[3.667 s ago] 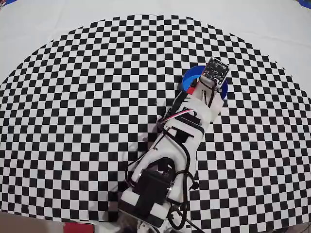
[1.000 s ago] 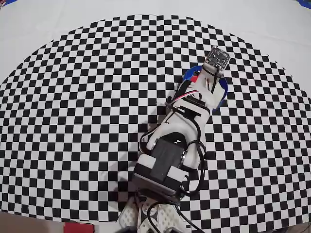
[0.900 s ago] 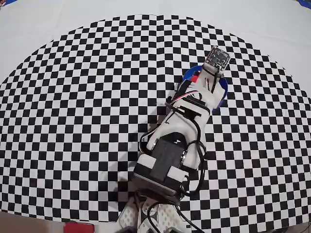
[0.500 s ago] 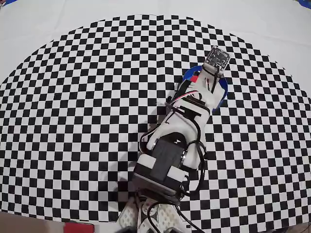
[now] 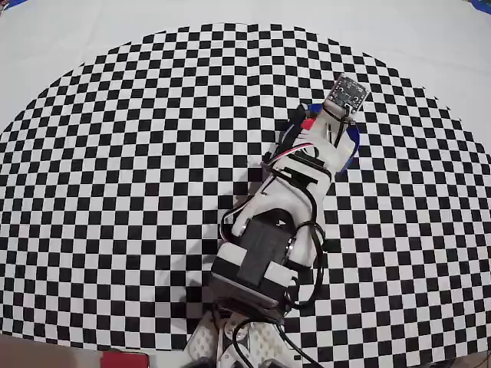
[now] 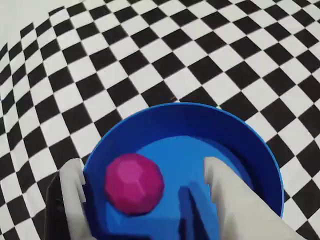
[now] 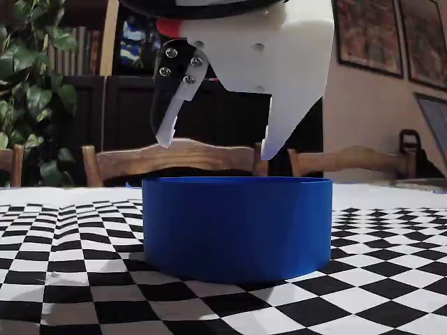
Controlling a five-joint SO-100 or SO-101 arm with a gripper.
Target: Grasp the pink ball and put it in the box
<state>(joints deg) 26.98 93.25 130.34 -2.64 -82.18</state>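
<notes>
The pink ball (image 6: 134,183) lies in the box (image 6: 210,125); end effector (image 7: 216,146) fingers apart above.

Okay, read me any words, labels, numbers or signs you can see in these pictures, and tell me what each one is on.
None can be read.
The box has a plain blue wall with no label; the pink ball and the white pincer carry no marks.
The small circuit board on the arm in the overhead view is too small to read.
The framed pictures on the wall show no legible text.
</notes>
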